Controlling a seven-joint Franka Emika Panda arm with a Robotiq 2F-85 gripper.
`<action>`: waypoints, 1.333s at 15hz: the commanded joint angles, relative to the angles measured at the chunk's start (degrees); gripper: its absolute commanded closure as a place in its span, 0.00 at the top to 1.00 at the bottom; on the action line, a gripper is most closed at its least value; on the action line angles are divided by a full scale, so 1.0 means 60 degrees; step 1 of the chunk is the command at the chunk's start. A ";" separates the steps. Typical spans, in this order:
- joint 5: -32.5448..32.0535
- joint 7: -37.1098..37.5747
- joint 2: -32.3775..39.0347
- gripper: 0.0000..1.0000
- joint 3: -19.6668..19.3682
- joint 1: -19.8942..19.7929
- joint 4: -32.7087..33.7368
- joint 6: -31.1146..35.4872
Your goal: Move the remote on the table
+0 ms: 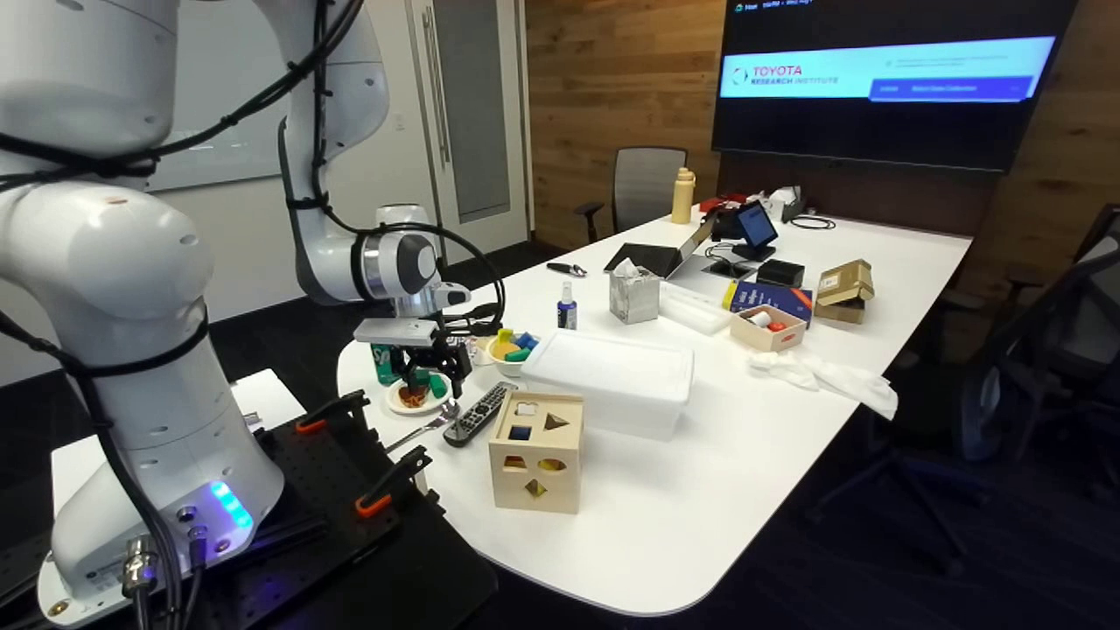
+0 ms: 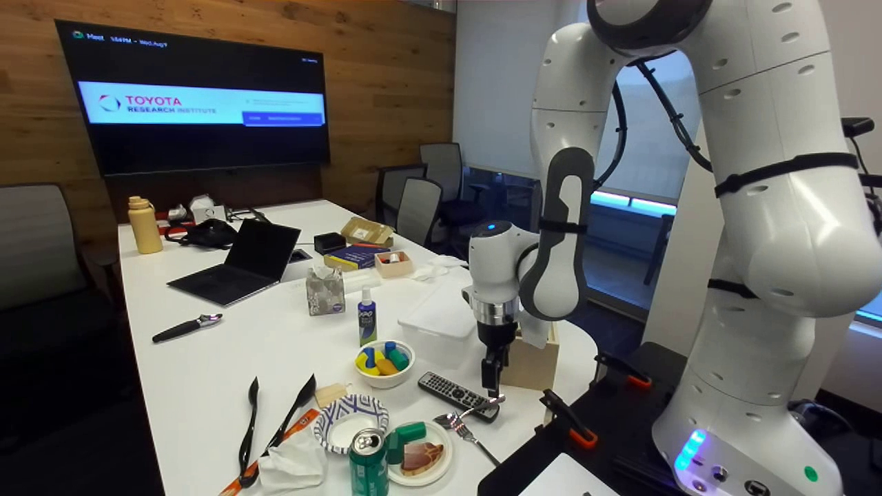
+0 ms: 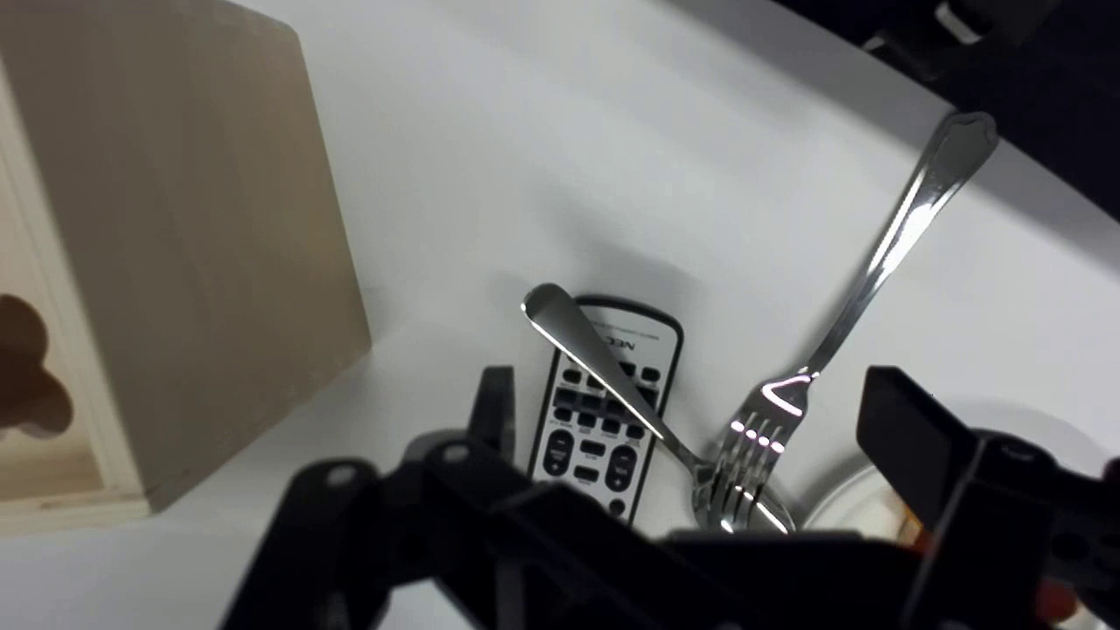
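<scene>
The grey remote with dark buttons (image 3: 591, 448) lies on the white table (image 1: 700, 490), beside the wooden cube (image 1: 535, 455). The remote also shows in both exterior views (image 1: 479, 416) (image 2: 444, 388). A spoon (image 3: 582, 337) lies slantwise across one end of the remote. A fork (image 3: 906, 223) has its tines over the spoon's bowl. My gripper (image 3: 689, 381) is open and empty above them. In the wrist view one finger is just left of the remote and the other is right of the fork, near the plate. The remote's lower end is hidden behind the gripper there.
A plate with toy food (image 2: 449, 455), a green can (image 2: 368, 475) and a bowl of coloured blocks (image 2: 386, 381) stand near the remote. A white lidded plastic box (image 1: 612, 372) is behind the cube. A spray bottle (image 2: 367, 320) stands farther back.
</scene>
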 commanded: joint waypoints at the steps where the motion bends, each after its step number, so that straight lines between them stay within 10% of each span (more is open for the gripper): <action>1: -0.0357 0.0845 0.1094 1.00 -0.1087 0.0875 0.0459 0.0961; 18: 0.0445 0.0590 0.3840 1.00 -0.0895 0.0748 0.1897 0.2319; 19: 0.0411 0.0555 0.3842 0.75 -0.0869 0.0711 0.1913 0.2289; 20: 0.0412 0.0562 0.3834 0.74 -0.0879 0.0719 0.1902 0.2270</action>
